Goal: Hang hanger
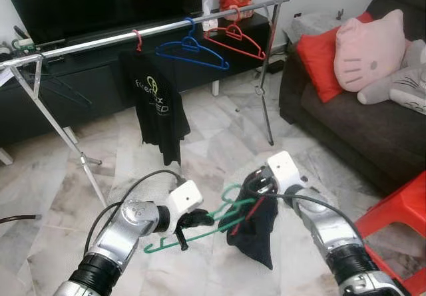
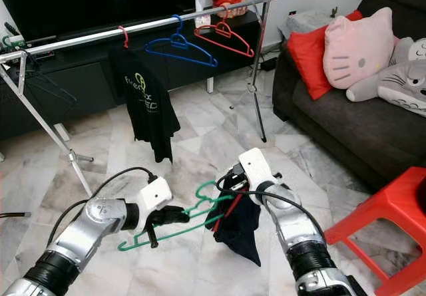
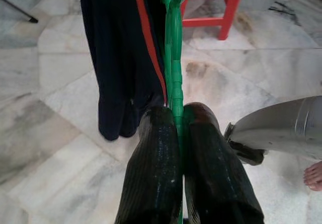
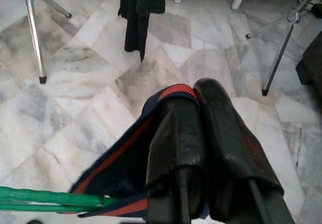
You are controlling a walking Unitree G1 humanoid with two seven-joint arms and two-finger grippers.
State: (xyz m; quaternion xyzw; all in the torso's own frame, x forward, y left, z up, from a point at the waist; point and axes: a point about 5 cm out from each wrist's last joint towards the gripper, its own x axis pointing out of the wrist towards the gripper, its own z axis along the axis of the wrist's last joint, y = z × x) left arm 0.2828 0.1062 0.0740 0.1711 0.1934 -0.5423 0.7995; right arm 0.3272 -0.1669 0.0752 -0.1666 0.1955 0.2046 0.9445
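A green plastic hanger (image 1: 200, 221) is held low over the marble floor between both arms. My left gripper (image 1: 190, 221) is shut on its bar, seen edge-on as the green hanger (image 3: 175, 83) between the black fingers (image 3: 156, 168). A dark navy garment with red trim (image 1: 256, 233) hangs from the hanger's right side. My right gripper (image 1: 258, 188) is shut on the garment's collar (image 4: 171, 90). Farther off stands the silver clothes rail (image 1: 160, 30) with a black T-shirt (image 1: 156, 103), a blue hanger (image 1: 192, 50) and a red hanger (image 1: 234, 36).
A dark sofa (image 1: 359, 123) with a red cushion (image 1: 319, 60) and pink cat pillow (image 1: 369, 50) is at the right. A red plastic stool (image 1: 399, 223) stands close by my right arm. A black TV cabinet (image 1: 100, 76) runs behind the rail.
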